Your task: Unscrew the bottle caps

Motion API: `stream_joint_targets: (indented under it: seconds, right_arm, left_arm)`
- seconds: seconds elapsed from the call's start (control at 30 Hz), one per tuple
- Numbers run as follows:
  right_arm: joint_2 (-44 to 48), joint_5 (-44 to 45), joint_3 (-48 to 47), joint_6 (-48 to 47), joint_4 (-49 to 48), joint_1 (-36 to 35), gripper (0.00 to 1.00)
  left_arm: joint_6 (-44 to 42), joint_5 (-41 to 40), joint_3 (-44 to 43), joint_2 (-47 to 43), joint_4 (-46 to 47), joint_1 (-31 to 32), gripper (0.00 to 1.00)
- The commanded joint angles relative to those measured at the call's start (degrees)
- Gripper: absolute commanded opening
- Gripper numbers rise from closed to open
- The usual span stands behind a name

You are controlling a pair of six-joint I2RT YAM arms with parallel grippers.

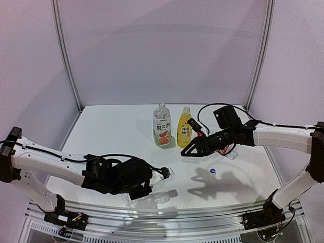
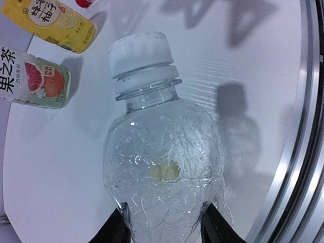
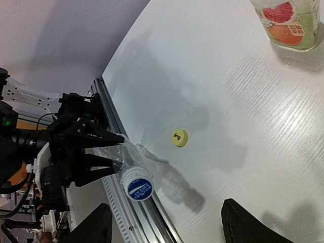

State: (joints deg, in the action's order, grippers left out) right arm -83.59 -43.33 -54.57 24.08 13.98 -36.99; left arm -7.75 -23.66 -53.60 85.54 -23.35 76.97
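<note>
My left gripper (image 1: pixel 143 186) (image 2: pixel 164 223) is shut on the body of a clear plain bottle (image 2: pixel 162 152) (image 3: pixel 119 159), held near the table's front edge. Its blue-and-white cap (image 3: pixel 137 186) (image 2: pixel 139 50) sits on the neck. A loose yellow cap (image 3: pixel 178 137) lies on the table past the bottle. My right gripper (image 1: pixel 191 148) (image 3: pixel 166 205) hangs open above the table, empty, its jaws pointing toward that capped bottle from a distance. Another blue-and-white cap (image 1: pixel 213 171) lies loose below the right arm.
The fruit-label bottle (image 1: pixel 162 125) (image 3: pixel 288 23) and the yellow bottle (image 1: pixel 184 127) (image 2: pixel 50 23) stand upright at the back middle. A red-label bottle (image 1: pixel 229 150) shows partly behind the right gripper. A metal rail (image 3: pixel 152 212) runs along the front edge.
</note>
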Motion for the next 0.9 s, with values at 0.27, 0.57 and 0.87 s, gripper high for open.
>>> stream_joint_targets:
  seconds: [0.27, 0.57, 0.87]
  right_arm:
    - [-6.4, -2.4, -3.0, -0.4, -2.0, -4.4, 0.74]
    - [-8.5, -2.8, -4.6, -1.4, -1.7, -7.6, 0.71]
    - [-9.8, -6.2, -5.7, -1.6, -1.5, -9.4, 0.66]
  left_arm:
    - [-3.0, -8.8, 5.2, -5.4, 7.6, 3.6, 0.06]
    - [-4.0, -8.9, 5.6, -5.2, 8.0, 4.1, 0.00]
    - [-4.5, -10.4, 5.8, -5.1, 8.2, 4.4, 0.00]
